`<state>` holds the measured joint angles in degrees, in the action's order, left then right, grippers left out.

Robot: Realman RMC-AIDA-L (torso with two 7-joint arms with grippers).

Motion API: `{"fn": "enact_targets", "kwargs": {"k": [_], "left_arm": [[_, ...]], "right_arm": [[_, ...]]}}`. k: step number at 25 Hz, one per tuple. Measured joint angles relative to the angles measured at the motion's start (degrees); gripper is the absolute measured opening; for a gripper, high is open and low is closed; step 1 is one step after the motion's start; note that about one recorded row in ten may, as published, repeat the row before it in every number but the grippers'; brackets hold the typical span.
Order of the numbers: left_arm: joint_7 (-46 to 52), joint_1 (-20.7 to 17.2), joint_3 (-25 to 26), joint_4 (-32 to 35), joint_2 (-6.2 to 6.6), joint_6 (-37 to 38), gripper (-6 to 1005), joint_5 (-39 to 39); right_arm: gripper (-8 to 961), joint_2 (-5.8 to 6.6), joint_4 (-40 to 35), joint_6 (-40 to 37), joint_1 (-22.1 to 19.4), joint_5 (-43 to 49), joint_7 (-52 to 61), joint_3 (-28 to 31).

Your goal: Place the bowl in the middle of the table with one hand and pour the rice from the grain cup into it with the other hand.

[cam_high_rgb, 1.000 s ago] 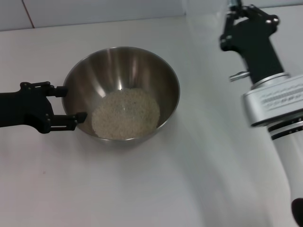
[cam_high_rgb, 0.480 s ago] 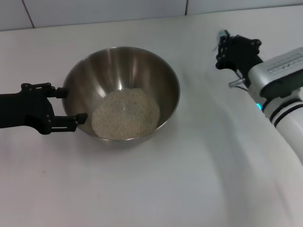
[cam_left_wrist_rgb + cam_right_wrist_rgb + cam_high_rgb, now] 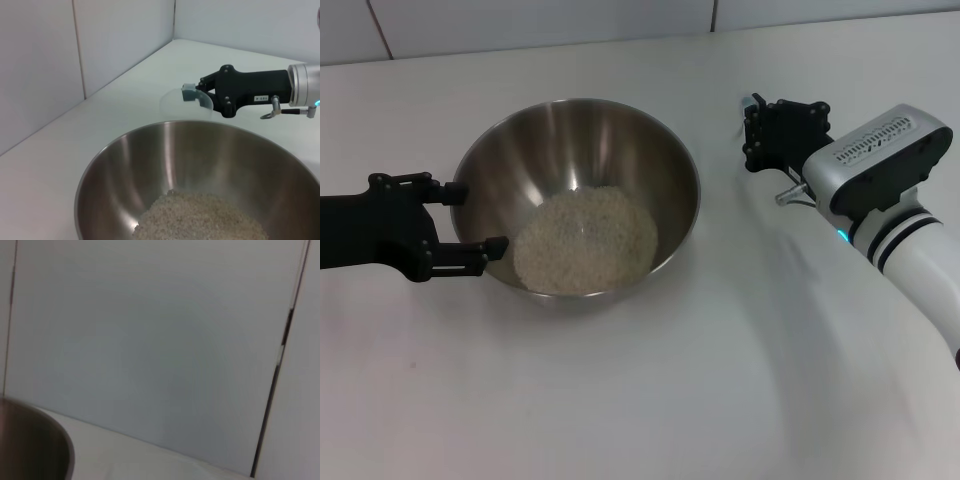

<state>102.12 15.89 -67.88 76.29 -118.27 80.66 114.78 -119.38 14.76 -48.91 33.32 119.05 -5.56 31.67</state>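
Head view: left hand [image 3: 470, 218] open over bowl [image 3: 650, 150] rim; right hand [image 3: 757, 130] beside it.

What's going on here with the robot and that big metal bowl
The rice already lies as a pale mound in the bowl, which sits on the table. The left end effector is at the bowl's left rim, both fingertips reaching over it. The right end effector is off to the bowl's right, low over the table, holding the clear grain cup, which looks empty. The pouring seems done.
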Motion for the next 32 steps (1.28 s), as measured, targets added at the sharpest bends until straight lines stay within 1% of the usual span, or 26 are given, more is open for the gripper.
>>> {"fn": "enact_targets", "kwargs": {"k": [7,10,17,18,19,20,21,22,23,24,25,26,27,28,29,30,31,32], "left_arm": [[0.0,0.1,0.0,0.0,-0.03,0.1,819,0.0],[0.0,0.1,0.0,0.0,0.00,0.1,819,0.0],[-0.1,0.1,0.0,-0.1,0.05,0.2,819,0.0],[-0.1,0.1,0.0,-0.1,0.05,0.2,819,0.0],[-0.1,0.1,0.0,-0.6,0.11,0.3,819,0.0],[-0.1,0.1,0.0,-0.6,0.11,0.3,819,0.0],[-0.1,0.1,0.0,-0.6,0.14,0.3,819,0.1],[-0.2,0.1,0.0,-0.6,0.15,0.3,819,0.1],[-0.2,0.1,0.0,-0.6,0.15,0.3,819,0.1],[-0.2,0.1,0.0,-0.6,0.15,0.3,819,0.1],[-0.2,0.1,0.0,-0.6,0.15,0.3,819,0.1],[-0.2,0.1,0.0,-0.6,0.16,0.4,819,0.1],[-0.2,0.1,0.0,-0.6,0.16,0.4,819,0.1],[-0.2,0.1,0.0,-0.6,0.16,0.4,819,0.1],[-0.2,0.1,0.0,-0.6,0.16,0.4,819,0.1],[-0.2,0.1,0.0,-0.6,0.16,0.4,819,0.1],[-0.3,0.1,0.0,-0.6,0.14,0.4,819,0.1],[-0.3,0.1,0.0,-0.6,0.14,0.4,819,0.1]], "right_arm": [[8,-0.06,0.2,0.2,-1.1,2.3,0.0,-0.9],[8,-0.17,0.6,0.1,-2.1,2.4,0.0,-0.8],[286,-0.08,2.0,-0.3,-4.7,2.3,0.1,-0.2],[327,0.11,3.0,-1.4,-6.2,2.4,0.2,-0.4],[376,0.11,3.0,-1.4,-6.2,2.4,0.2,-0.4],[425,0.16,3.5,-2.4,-7.1,2.4,0.2,-0.6],[473,0.22,4.4,-4.5,-9.1,2.4,0.2,-0.7],[522,0.22,4.4,-4.5,-9.1,2.4,0.2,-0.7],[571,0.30,5.1,-6.8,-11.4,2.4,1.1,-0.4],[609,0.30,5.1,-6.8,-11.4,2.4,1.1,-0.4],[647,0.36,5.2,-8.0,-12.5,2.4,2.0,-0.3],[685,0.40,3.6,-14.0,-15.3,2.1,8.0,0.1],[723,0.40,3.6,-14.0,-15.3,2.1,8.0,0.1],[761,0.35,-0.1,-21.7,-17.1,1.9,16.3,0.9],[767,0.34,-2.9,-26.9,-17.8,1.9,22.1,1.5],[773,0.34,-2.9,-26.9,-17.8,1.9,22.1,1.5],[778,0.93,-9.0,-36.7,-17.1,2.5,31.1,1.5],[784,0.93,-9.0,-36.7,-17.1,2.5,31.1,1.5]]}}
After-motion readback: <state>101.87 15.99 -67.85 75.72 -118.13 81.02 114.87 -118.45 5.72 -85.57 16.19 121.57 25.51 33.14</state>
